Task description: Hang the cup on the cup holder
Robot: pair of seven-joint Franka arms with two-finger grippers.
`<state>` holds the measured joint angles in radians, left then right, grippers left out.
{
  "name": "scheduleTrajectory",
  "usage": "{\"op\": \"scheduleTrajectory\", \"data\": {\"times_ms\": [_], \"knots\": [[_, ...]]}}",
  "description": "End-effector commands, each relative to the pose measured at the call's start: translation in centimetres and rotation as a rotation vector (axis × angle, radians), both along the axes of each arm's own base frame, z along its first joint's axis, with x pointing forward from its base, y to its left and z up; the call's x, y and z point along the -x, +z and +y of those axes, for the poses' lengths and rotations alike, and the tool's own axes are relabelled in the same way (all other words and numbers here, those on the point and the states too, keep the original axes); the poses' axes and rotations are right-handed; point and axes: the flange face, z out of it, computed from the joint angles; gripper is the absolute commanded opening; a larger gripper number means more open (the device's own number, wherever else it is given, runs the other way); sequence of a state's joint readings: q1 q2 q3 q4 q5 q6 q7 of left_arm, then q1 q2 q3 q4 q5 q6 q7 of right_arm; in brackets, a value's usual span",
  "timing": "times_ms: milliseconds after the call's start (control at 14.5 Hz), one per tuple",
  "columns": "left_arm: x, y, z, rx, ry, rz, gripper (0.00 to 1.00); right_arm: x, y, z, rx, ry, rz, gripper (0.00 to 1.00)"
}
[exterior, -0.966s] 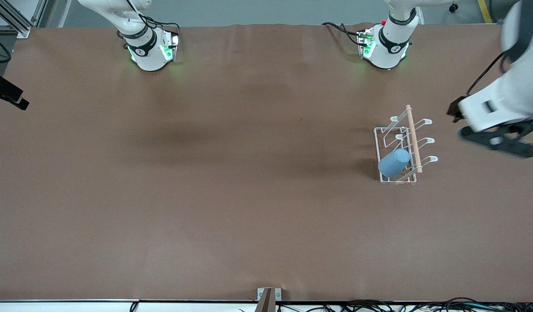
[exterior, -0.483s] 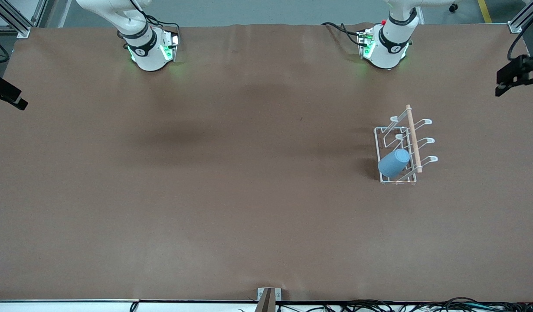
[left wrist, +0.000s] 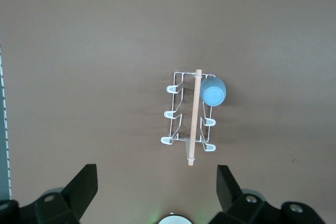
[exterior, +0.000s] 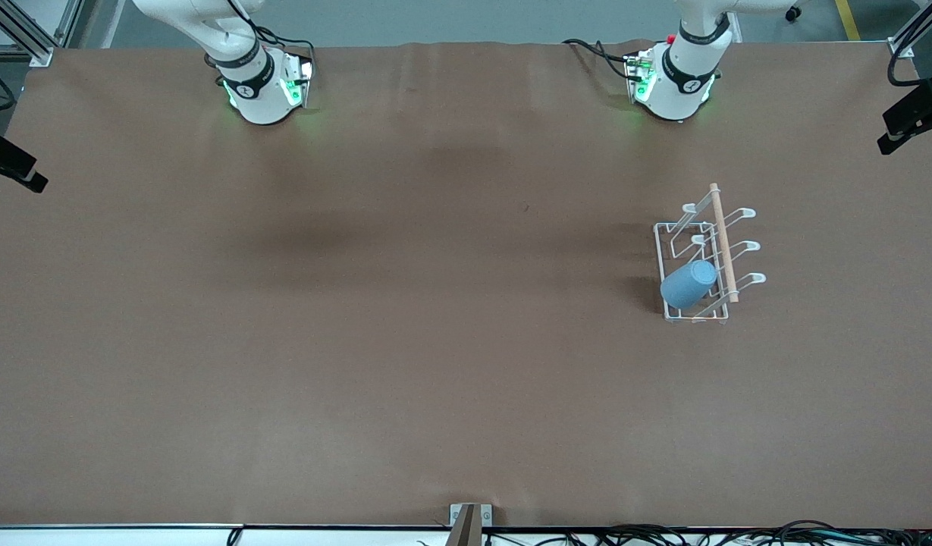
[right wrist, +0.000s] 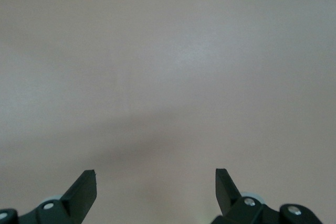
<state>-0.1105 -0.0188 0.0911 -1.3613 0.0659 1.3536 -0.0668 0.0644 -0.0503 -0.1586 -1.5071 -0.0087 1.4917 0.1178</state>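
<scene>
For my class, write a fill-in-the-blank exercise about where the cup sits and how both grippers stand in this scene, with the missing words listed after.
1. The light blue cup hangs on a prong of the white wire ____.
2. A light ____ rod runs along the top of the cup holder.
3. The left gripper, high over the cup holder, has its fingers ____.
4. The right gripper, open, holds ____.

Missing words: cup holder; wooden; open; nothing
</scene>
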Motion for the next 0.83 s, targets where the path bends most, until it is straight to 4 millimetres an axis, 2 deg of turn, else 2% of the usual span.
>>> {"op": "scheduleTrajectory", "data": {"times_ms": [0, 69, 138, 276, 552, 759], "knots": [[-0.3, -0.5, 0.1, 0.016, 0.042, 0.0, 1.0, 0.0, 0.3, -0.4, -0.004, 0.004, 0.004, 1.0], [-0.9, -1.3, -0.2, 0.014, 0.036, 0.014, 1.0, 0.0, 0.3, -0.4, -0.003, 0.002, 0.004, 1.0], [-0.7, -1.1, -0.5, 0.03, 0.037, 0.011, 1.0, 0.1, 0.3, -1.1, -0.011, -0.011, 0.003, 1.0], [-1.0, -1.4, -0.3, 0.111, 0.023, 0.006, 1.0, 0.0, 0.3, -1.0, -0.008, -0.011, 0.003, 1.0], [-1.8, -5.5, -0.8, 0.103, 0.016, -0.011, 1.0, 0.0, 0.3, -0.7, -0.008, -0.005, 0.003, 1.0], [-2.1, -6.7, -1.8, 0.067, -0.005, -0.041, 1.0, 0.0, 0.3, -0.7, -0.008, -0.005, 0.003, 1.0]]}}
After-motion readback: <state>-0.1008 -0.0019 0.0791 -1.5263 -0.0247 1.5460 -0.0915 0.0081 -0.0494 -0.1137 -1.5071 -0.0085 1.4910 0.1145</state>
